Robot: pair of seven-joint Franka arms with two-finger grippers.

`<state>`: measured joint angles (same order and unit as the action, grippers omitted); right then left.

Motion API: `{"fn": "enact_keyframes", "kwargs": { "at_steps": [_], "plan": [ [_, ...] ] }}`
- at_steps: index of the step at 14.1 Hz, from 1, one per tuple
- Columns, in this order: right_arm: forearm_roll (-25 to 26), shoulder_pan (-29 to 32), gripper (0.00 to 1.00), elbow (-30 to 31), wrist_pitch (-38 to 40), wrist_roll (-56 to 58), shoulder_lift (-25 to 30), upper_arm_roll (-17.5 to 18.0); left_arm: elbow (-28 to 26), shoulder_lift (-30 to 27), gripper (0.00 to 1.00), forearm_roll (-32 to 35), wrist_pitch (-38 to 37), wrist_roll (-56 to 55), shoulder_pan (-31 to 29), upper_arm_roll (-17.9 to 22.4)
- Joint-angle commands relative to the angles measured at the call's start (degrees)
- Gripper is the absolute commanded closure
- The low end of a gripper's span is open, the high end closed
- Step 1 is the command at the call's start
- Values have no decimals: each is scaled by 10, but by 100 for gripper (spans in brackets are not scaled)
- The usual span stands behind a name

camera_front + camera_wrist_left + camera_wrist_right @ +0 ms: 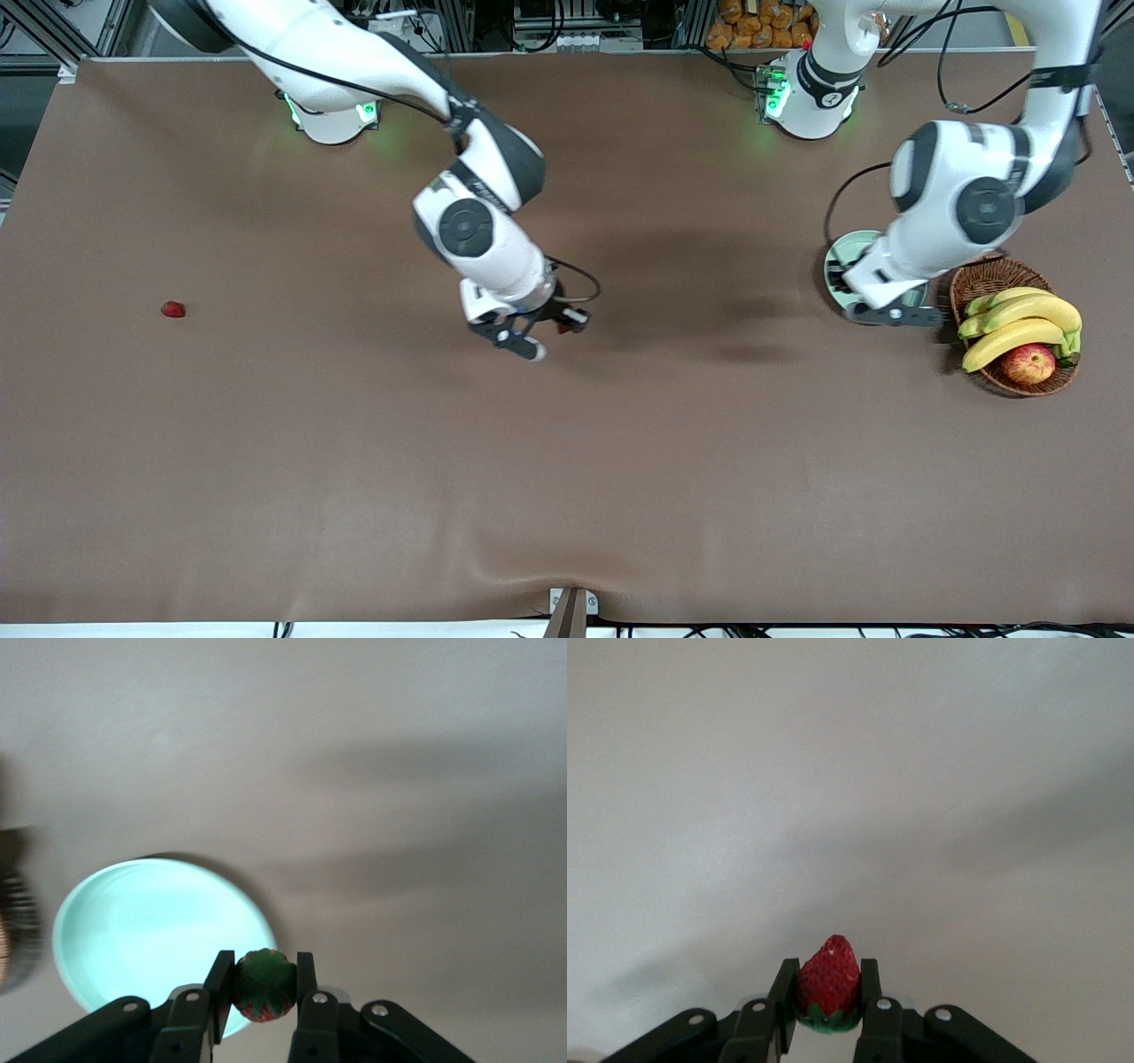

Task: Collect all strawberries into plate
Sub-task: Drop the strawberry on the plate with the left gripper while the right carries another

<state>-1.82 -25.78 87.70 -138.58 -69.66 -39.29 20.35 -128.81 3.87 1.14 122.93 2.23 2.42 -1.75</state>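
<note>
- The left tool (264,985) is clamped on a strawberry (263,984), leafy cap facing the wrist camera, and it hangs just over the rim of the plate (133,930), toward the left arm's end of the counter (620,461).
- In the front view the left arm covers most of the plate (848,251), which sits beside the wicker basket (979,282) of bananas (1019,323) and an apple (1028,363).
- The right tool (828,992) grips a second strawberry (829,979), tip pointing away from the wrist, and it is over the middle of the counter, well apart from the plate.
- A third strawberry (173,309) lies loose on the counter near the edge at the right arm's end.
- The relation that matters: the dish's centre lies slightly off from the left tool, so a short shift inward seems due before release. The left arm is far nearer the plate; the right must cross toward it.
</note>
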Motion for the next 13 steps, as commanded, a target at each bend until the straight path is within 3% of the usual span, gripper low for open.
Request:
{"fn": "enact_keyframes", "kwargs": {
  "at_steps": [1, 4, 7, 11, 12, 13],
  "plan": [
    [4, -45, 100, -21, -78, -36, -46, -19, -41, -13, 85, 10, 27, 63, -62, -7],
    [0, -92, 100, -22, -130, -45, -81, -51, -57, 10, 84, 10, 63, 86, -89, -6],
    [1, -110, 100, -27, -205, -76, -119, -54, -72, 39, 82, 10, 100, 88, -89, -6],
    [3, -122, 96, -26, -208, -76, -127, -69, -74, 79, 77, 11, 120, 101, -103, -6],
    [4, -129, 80, -25, -207, -76, -129, -80, -75, 86, 74, 11, 122, 108, -103, -6],
    [3, -132, 42, -25, -206, -77, -129, -87, -76, 90, 71, 10, 122, 108, -106, -6]
  ]
}}
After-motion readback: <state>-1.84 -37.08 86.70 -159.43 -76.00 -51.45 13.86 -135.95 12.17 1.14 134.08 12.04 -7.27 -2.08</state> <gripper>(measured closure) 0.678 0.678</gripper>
